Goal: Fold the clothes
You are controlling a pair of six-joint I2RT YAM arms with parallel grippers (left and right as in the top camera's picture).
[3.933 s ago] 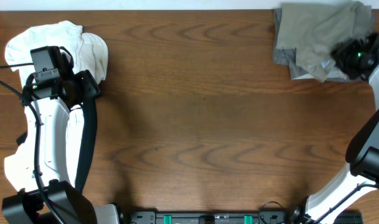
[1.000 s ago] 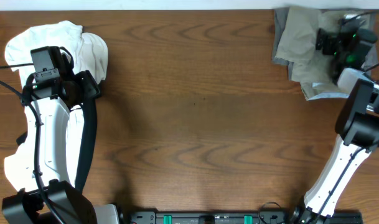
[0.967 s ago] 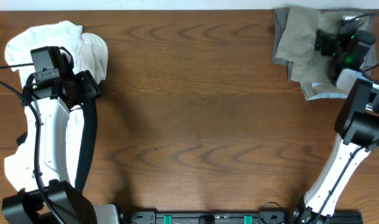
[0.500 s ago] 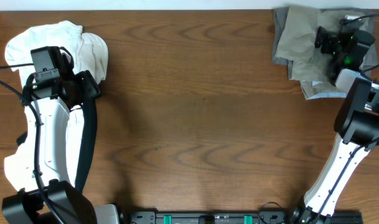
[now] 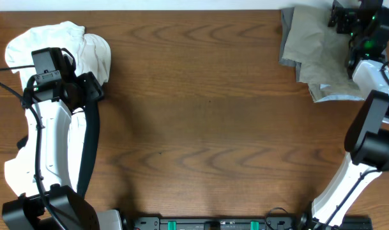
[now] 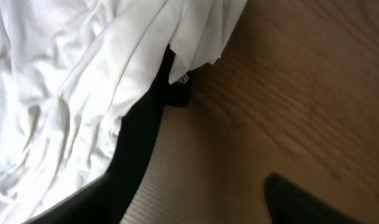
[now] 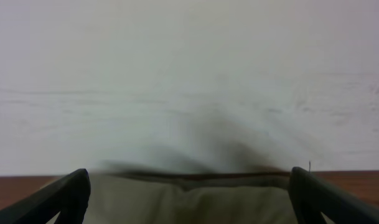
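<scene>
The clothes, khaki shorts (image 5: 319, 45), lie crumpled at the table's far right corner, with a pale lining edge showing at their near side. My right gripper (image 5: 346, 14) hovers over their far edge by the wall. In the right wrist view its fingers (image 7: 58, 200) stand wide apart, open, with the khaki fabric (image 7: 177, 208) low between them and nothing gripped. My left gripper (image 5: 48, 67) rests at the far left over a white T-shirt (image 5: 85, 48). It is open in the left wrist view (image 6: 208, 199), with bare wood between its fingers (image 6: 301, 202).
Darker grey shorts (image 5: 289, 59) stick out from under the khaki pair on the left. The white T-shirt (image 6: 71, 93) is bunched beside my left fingers. A white wall (image 7: 189, 74) rises just behind the table's far edge.
My right gripper has moved away from me across the shorts to their far edge by the wall. The left arm has not moved.
</scene>
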